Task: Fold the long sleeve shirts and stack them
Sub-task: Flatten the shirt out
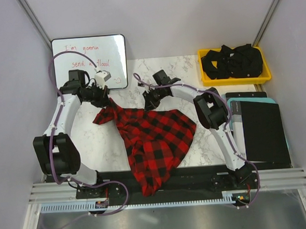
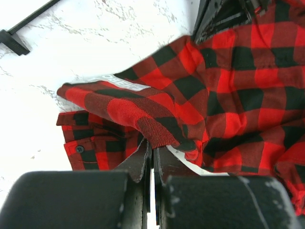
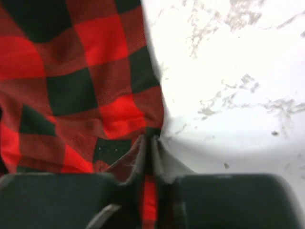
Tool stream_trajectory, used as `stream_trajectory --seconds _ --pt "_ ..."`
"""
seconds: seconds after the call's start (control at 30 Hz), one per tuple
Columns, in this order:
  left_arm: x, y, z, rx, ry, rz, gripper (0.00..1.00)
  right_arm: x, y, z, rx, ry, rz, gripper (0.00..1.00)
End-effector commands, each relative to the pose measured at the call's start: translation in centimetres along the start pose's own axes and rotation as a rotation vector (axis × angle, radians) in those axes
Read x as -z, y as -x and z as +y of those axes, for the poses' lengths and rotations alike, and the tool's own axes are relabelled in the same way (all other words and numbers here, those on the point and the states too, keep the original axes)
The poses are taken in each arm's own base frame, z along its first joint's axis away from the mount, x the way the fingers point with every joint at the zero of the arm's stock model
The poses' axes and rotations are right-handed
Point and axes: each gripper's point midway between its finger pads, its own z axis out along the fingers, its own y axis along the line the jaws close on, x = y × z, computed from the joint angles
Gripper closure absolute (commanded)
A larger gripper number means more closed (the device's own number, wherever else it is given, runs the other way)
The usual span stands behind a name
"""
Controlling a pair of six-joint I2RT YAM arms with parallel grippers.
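Note:
A red-and-black check flannel shirt (image 1: 152, 138) lies crumpled across the marble table, its lower part hanging over the near edge. My left gripper (image 1: 109, 101) is shut on the shirt's far left corner; in the left wrist view the cloth (image 2: 190, 95) is pinched between the closed fingers (image 2: 143, 160), with a cuff and button at the left. My right gripper (image 1: 151, 101) is shut on the shirt's far edge; the right wrist view shows the cloth (image 3: 86, 86) clamped at the fingertips (image 3: 138, 155).
A whiteboard (image 1: 90, 61) with red writing leans at the back left. A yellow bin (image 1: 235, 78) of black cloth stands at the back right. Dark and teal flat boards (image 1: 260, 131) lie at the right.

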Motion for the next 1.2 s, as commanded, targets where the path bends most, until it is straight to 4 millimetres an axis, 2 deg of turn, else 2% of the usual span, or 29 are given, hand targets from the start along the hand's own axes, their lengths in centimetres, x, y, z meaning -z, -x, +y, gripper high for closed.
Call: stream_trajectory --seconds 0.0,0.03,0.07,0.1,0.13,0.17,0.27,0.3,0.33,0.4,0.47,0.53,0.57,0.6,0.7,0.73,0.77,0.8,0.9,1.03,1.13,1.17 --pt "0.7 -0.1 -0.6 -0.127 -0.004 -0.040 0.97 1.7 -4.3 -0.1 -0.040 -0.026 0.100 1.00" --pt "0.7 -0.5 -0.5 -0.145 0.000 -0.031 0.97 3.7 -3.6 -0.2 -0.013 -0.051 0.081 1.00" --pt "0.3 -1.4 -0.5 -0.150 -0.005 -0.014 0.97 4.4 -5.5 -0.2 -0.039 -0.059 0.105 1.00" --pt "0.1 -1.8 -0.4 -0.157 -0.002 -0.007 0.96 5.3 -5.8 -0.4 -0.043 -0.074 0.105 1.00" --pt "0.0 -1.8 -0.1 -0.164 0.015 -0.011 0.95 7.3 -5.5 -0.9 -0.052 -0.100 0.085 1.00" --pt "-0.4 -2.3 -0.2 -0.166 0.006 -0.007 0.93 8.1 -6.4 -1.1 -0.066 -0.107 0.093 1.00" --pt "-1.4 -2.3 -0.2 -0.156 -0.011 -0.007 0.76 11.4 -6.4 -2.3 -0.089 -0.166 0.073 1.00" --pt "-1.8 -2.4 -0.2 -0.150 -0.015 0.000 0.64 12.1 -6.5 -2.7 -0.095 -0.182 0.071 1.00" --pt "-2.0 -2.6 0.5 -0.112 0.018 0.021 0.59 13.0 -7.0 -3.3 -0.117 -0.205 0.081 1.00" --pt "-2.6 -2.5 2.6 -0.021 0.088 0.037 0.57 13.4 -7.2 -3.5 -0.112 -0.208 0.095 1.00" --pt "-3.3 -1.8 4.2 0.000 0.142 0.022 0.44 13.1 -7.9 -3.4 -0.138 -0.195 0.115 1.00" --pt "-3.8 -1.7 4.9 0.056 0.173 0.020 0.40 12.9 -8.5 -3.2 -0.153 -0.182 0.129 1.00" --pt "-4.7 -2.3 4.9 0.064 0.178 0.053 0.33 12.9 -8.7 -3.0 -0.155 -0.177 0.133 1.00" --pt "-4.8 -3.0 6.3 0.085 0.253 0.088 0.33 13.1 -8.8 -2.8 -0.152 -0.174 0.141 1.00" --pt "-5.5 -5.9 8.0 0.112 0.333 0.186 0.30 13.7 -8.9 -2.1 -0.143 -0.170 0.142 1.00" --pt "-5.9 -7.0 8.1 0.102 0.330 0.220 0.29 13.7 -9.1 -1.9 -0.146 -0.166 0.144 1.00" --pt "-6.6 -7.5 7.4 0.068 0.323 0.253 0.21 13.8 -9.0 -1.5 -0.147 -0.154 0.140 1.00" --pt "-6.8 -8.8 7.9 0.054 0.343 0.302 0.20 13.9 -8.9 -1.3 -0.150 -0.148 0.139 1.00" --pt "-7.6 -11.1 8.3 0.066 0.369 0.367 0.20 14.0 -8.6 -0.9 -0.156 -0.134 0.130 1.00" --pt "-8.6 -12.2 9.1 0.061 0.400 0.408 0.23 13.9 -8.6 -0.5 -0.163 -0.119 0.126 1.00" --pt "-9.7 -12.4 8.6 0.023 0.367 0.436 0.49 13.9 -8.2 -0.6 -0.164 -0.116 0.118 1.00" --pt "-10.0 -11.9 8.0 0.003 0.342 0.431 0.69 13.9 -8.1 -0.6 -0.163 -0.117 0.116 1.00"
